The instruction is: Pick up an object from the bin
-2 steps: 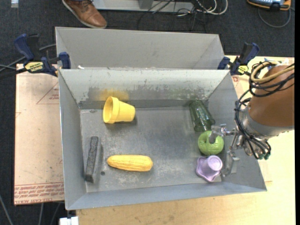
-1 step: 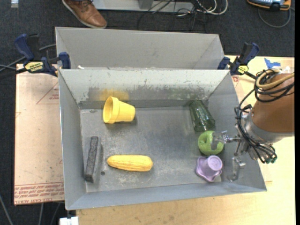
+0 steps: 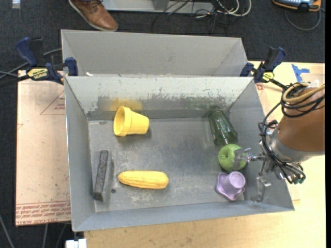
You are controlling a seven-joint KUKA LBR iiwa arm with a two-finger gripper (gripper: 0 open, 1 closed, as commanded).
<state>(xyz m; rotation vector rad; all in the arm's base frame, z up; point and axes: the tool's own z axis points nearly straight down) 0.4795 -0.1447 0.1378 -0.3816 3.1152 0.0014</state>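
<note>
My gripper (image 3: 260, 179) is low at the bin's right wall, near the front right corner. Just left of it lies a green apple (image 3: 229, 156), with a metal part of the gripper close to the apple's right side. A purple cup-like thing (image 3: 230, 185) lies in front of the apple, a little left of the gripper. A clear green bottle (image 3: 222, 127) lies behind the apple, against the right slope. I see nothing held in the gripper.
A yellow cup (image 3: 130, 122) lies on its side at the back left. A yellow corn cob (image 3: 143, 180) rests at the front middle, and a grey bar (image 3: 101, 174) lies along the left wall. The arm's orange cover and cables hang over the right rim.
</note>
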